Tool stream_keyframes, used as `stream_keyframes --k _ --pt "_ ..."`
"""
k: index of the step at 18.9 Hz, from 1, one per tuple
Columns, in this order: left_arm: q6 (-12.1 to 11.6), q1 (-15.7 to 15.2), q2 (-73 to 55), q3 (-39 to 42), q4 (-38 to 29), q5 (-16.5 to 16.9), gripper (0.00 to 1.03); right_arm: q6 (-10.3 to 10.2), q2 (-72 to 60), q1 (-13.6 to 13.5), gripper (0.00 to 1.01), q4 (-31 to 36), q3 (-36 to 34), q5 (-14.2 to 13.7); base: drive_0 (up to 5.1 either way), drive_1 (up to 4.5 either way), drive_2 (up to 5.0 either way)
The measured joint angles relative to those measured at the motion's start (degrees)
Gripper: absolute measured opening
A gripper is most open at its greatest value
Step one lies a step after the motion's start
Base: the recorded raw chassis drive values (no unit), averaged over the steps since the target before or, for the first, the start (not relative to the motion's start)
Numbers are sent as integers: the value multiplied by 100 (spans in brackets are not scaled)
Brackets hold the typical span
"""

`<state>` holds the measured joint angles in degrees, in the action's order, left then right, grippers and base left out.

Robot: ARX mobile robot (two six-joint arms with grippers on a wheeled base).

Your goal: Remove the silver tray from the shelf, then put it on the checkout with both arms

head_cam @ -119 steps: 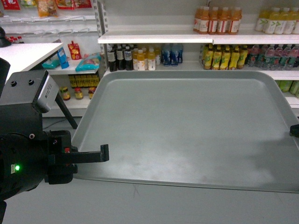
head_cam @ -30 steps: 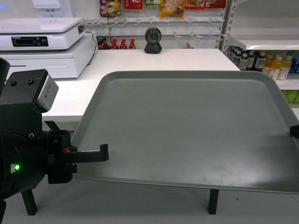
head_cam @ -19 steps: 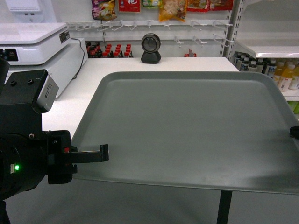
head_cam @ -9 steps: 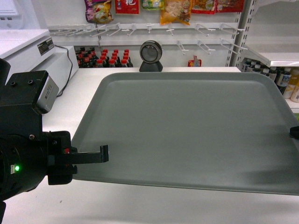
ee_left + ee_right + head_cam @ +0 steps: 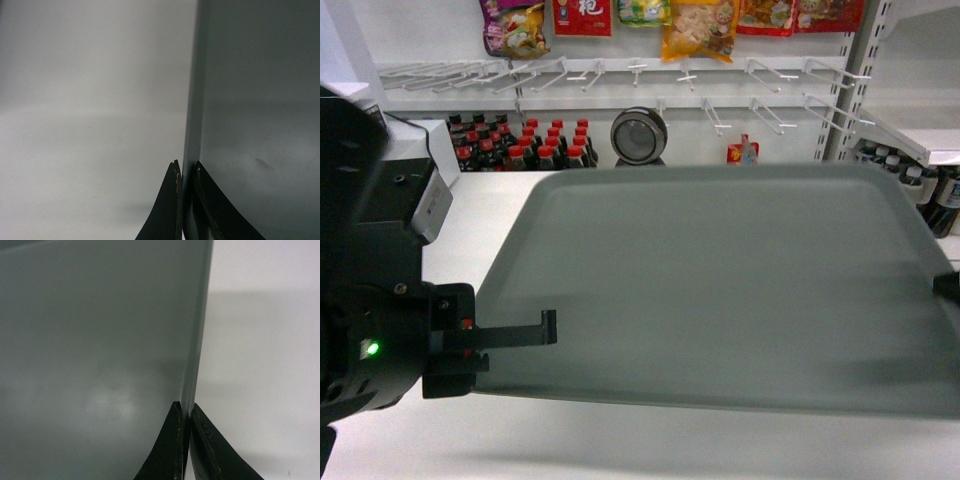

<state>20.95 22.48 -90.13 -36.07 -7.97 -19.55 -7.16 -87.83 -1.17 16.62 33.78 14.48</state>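
Note:
The silver tray [image 5: 720, 280] is a large grey-green sheet held level over the white checkout [image 5: 470, 215], with its shadow on the top below. My left gripper [image 5: 545, 330] is shut on the tray's left rim. In the left wrist view, that gripper [image 5: 186, 167] pinches the rim of the tray [image 5: 250, 100] with the checkout [image 5: 90, 125] beneath. My right gripper [image 5: 948, 285] shows only at the frame's right edge. In the right wrist view, this gripper [image 5: 186, 410] is shut on the right rim of the tray [image 5: 100, 340], above the checkout [image 5: 260, 365].
A black round scanner [image 5: 638, 135] stands on the counter just behind the tray's far edge. Small dark red-capped bottles [image 5: 510, 150] line the back wall under peg hooks with snack bags [image 5: 700, 25]. A white shelf [image 5: 910, 142] with bottles stands at far right.
The view has closed in on the checkout. The tray, formerly short of the counter, now hangs over it with the scanner near its far edge. Both grippers keep their hold.

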Motion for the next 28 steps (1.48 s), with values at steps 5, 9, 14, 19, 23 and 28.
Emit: stream_keyframes --k 5,9,14,19,23,28 --pt "44 -695 -962 -837 212 538 3 232 -1322 -273 3 -638 1366 396 -1 425 -427" --pt "-199 -1095 -2087 -1937 240 824 3 203 -2929 -527 3 -710 2916 -11 -1 425 -427" --pt "-192 -901 -2848 -2221 310 597 3 669 -3589 -704 12 -350 2977 -710 -1 425 -427" --pt "-195 -785 -2702 -2011 -175 55 41 966 -3447 -597 54 605 2616 -861 0 170 -171" --pt "-295 -638 -1803 -1207 -1224 -223 65 929 -2677 -356 78 1425 1923 -741 0 0 0" --pt "-505 -402 -752 -568 -2444 -520 79 817 -2402 -361 62 4096 1091 -1738 0 0 0"
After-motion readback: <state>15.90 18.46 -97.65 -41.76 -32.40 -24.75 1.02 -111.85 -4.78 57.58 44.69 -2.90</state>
